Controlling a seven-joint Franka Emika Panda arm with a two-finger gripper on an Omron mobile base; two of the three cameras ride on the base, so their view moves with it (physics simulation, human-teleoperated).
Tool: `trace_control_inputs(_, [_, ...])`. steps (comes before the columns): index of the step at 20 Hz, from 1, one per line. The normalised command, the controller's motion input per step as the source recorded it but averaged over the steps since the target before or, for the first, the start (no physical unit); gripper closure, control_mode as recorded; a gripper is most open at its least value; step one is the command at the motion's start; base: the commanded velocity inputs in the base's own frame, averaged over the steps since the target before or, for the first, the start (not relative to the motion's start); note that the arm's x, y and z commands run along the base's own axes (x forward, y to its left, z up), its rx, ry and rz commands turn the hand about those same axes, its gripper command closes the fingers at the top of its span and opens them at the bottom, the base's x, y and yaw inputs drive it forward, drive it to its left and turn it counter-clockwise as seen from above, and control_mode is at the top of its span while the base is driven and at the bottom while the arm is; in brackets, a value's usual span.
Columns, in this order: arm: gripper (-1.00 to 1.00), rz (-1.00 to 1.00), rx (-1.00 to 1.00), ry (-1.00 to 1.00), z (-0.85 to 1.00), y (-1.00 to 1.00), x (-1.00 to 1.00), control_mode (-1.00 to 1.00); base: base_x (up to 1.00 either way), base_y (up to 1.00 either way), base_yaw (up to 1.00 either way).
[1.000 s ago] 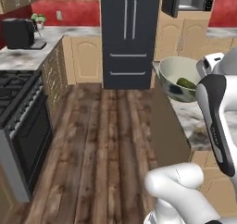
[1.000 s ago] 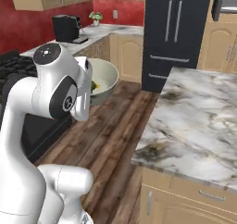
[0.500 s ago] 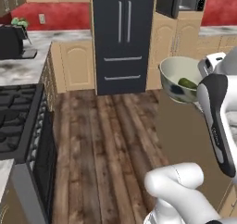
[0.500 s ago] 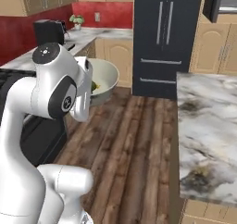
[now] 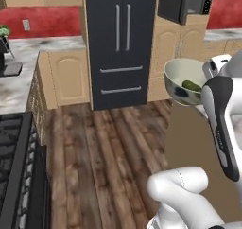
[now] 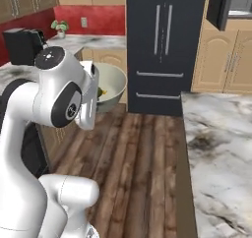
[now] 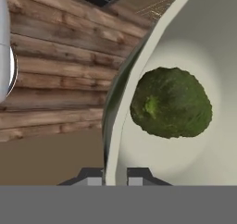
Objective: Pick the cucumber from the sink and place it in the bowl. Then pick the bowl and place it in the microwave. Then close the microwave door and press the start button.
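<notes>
hand (image 7: 115, 174) gripping bowl (image 7: 203, 42) rim, cucumber (image 7: 170, 102) inside

White Franka arm raised off the base, bent at the elbow, forearm reaching forward, wrist level. Two-finger gripper (image 7: 115, 176) clamped on the rim of the wide cream-white deep bowl (image 5: 182, 73), one dark fingertip either side of the wall. Bowl held in the air, roughly upright.

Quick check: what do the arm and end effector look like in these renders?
The arm is glossy white, with rounded links and dark grey joint caps. The end effector has two small dark grey finger tips with lighter pads. No cables are visible.
</notes>
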Motion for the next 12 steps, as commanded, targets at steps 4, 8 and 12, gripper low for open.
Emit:
trace_control_inputs(4, [1.00,0.00,0.00,0.00,0.00,0.00,0.00,1.00,1.00,0.43,-0.18])
trace_control_inputs(8, [1.00,0.00,0.00,0.00,0.00,0.00,0.00,1.00,1.00,0.42,-0.17])
trace_control_inputs(12, [1.00,0.00,0.00,0.00,0.00,0.00,0.00,1.00,1.00,0.37,-0.16])
